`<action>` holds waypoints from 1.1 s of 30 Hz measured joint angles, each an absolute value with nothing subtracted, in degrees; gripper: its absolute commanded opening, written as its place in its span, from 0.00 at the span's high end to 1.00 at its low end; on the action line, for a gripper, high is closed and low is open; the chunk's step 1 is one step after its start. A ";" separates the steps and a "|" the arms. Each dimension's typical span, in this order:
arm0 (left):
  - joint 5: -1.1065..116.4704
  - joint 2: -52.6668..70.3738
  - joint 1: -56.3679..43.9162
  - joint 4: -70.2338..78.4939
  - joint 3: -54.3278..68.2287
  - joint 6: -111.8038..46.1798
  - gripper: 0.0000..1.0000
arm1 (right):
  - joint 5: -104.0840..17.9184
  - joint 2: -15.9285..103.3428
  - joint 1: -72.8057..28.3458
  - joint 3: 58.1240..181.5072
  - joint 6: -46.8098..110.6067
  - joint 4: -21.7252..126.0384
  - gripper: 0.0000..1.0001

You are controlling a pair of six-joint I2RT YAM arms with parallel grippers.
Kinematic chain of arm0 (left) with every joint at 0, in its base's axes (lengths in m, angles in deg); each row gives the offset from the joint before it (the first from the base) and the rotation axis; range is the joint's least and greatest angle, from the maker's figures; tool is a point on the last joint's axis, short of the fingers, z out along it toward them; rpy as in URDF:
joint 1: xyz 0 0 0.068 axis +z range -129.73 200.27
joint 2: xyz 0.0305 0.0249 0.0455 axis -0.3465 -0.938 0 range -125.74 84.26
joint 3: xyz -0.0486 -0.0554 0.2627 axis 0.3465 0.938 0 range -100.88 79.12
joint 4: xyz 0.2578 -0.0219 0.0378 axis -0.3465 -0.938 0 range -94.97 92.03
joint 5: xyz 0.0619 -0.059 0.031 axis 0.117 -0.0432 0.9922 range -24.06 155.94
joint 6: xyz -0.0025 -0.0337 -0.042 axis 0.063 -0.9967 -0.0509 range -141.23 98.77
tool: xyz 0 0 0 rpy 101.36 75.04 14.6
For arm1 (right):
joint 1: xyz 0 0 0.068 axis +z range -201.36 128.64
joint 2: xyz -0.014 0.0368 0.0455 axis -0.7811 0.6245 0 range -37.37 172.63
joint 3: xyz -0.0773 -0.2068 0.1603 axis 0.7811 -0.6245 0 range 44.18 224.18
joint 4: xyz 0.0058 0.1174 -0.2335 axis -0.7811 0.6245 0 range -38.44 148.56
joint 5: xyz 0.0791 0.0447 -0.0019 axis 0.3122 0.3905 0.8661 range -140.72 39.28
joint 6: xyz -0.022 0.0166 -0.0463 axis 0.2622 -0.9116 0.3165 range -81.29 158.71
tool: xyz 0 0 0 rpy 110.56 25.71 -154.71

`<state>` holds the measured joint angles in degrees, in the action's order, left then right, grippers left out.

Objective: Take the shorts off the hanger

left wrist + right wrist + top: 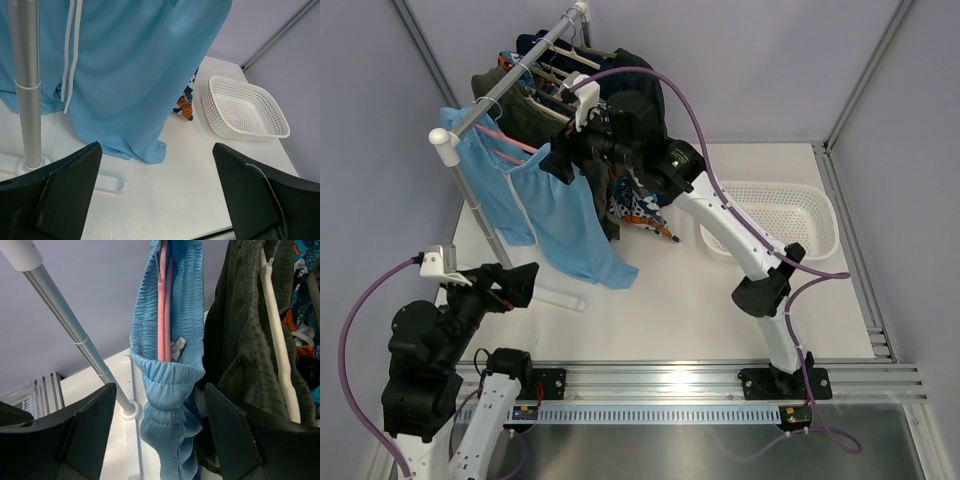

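Light blue shorts hang on a pink hanger at the near end of the clothes rail. In the right wrist view the shorts' waistband hangs between my open fingers, with the pink hanger running up inside it. My right gripper is open at the waistband's end and holds nothing. My left gripper is open and empty, well above the table near the rack. In the left wrist view the blue shorts hang ahead with white drawstrings.
Dark green and patterned clothes hang further along the rail. The rack's pole stands left of my left gripper, with its base bar on the table. A white perforated basket sits at the right.
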<state>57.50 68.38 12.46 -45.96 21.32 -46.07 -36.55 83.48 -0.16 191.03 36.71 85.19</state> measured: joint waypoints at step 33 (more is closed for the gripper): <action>57.82 69.08 12.46 -44.63 19.31 -48.94 0.01 | -36.75 90.35 0.89 190.61 42.22 81.08 1.00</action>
